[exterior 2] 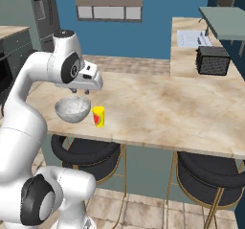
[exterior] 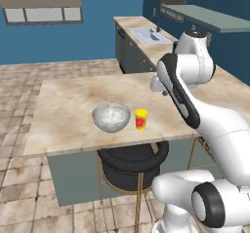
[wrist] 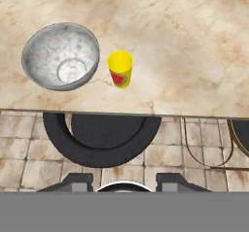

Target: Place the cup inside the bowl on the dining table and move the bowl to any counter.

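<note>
On the dining table (exterior: 73,115), the cup (wrist: 119,69) stood just beside the empty bowl (wrist: 61,56); the gripper (wrist: 124,179) was held above, parted, grasping nothing.

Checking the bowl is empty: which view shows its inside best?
Hand view: looks straight down into the bowl, empty. Left base view shows the inside at a slant; right base view shows mostly its outer wall.

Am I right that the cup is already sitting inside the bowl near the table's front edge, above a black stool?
Not quite. The cup stands upright on the dining table beside the bowl, apart from it, and the bowl is empty, as the hand view shows. Both are near the front edge above the black stool.
</note>
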